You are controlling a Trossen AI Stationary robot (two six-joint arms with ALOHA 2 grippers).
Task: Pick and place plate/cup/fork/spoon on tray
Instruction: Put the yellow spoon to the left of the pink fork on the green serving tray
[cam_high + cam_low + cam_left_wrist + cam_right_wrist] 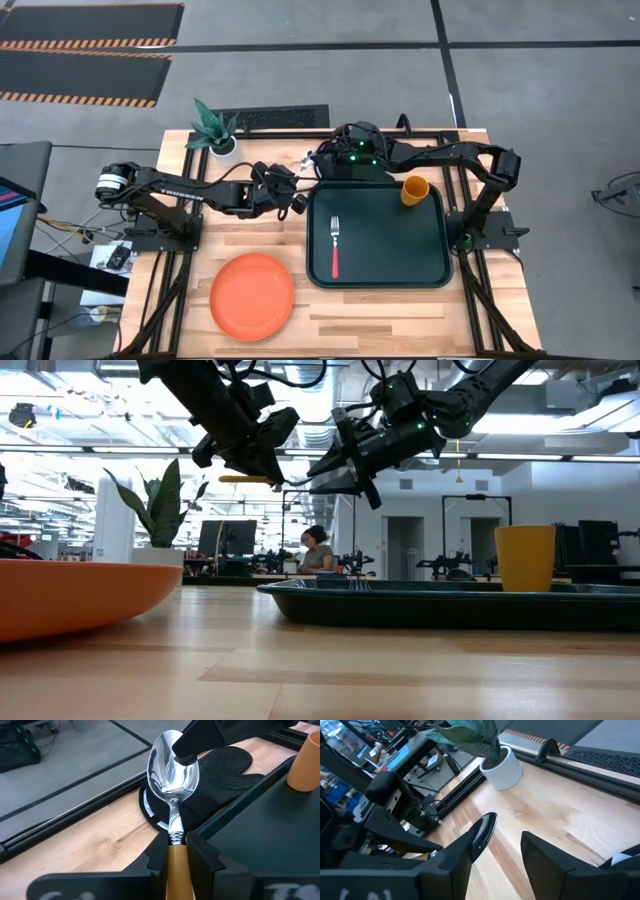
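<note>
My left gripper [292, 192] [177, 842] is shut on the spoon [172, 770], held high over the table just left of the dark tray [420, 262]. The spoon's silver bowl points at my right gripper [318, 165] [500, 845]. That gripper is open, with one of its fingers over the bowl. The fork [335, 246] lies on the tray's left part. The orange cup [414, 189] stands upright in the tray's far right corner. The orange-red plate [252, 292] lies flat on the table, near and left of the tray. My left gripper pinches the spoon's orange-yellow handle [178, 865] between its two fingers, close to the metal neck. The spoon sticks out forward along the fingers, about level, bowl hollow up, lifted clear of the table [270, 480]. My right gripper: one finger [197, 742] lies over the spoon's bowl; I cannot tell whether it touches.
A dark oven mitt [227, 762] lies on the table under the spoon, by the tray's far left corner. A white plant pot [222, 143] stands at the far left. Bare wood shows right of the plate, at the table's near edge [400, 320].
</note>
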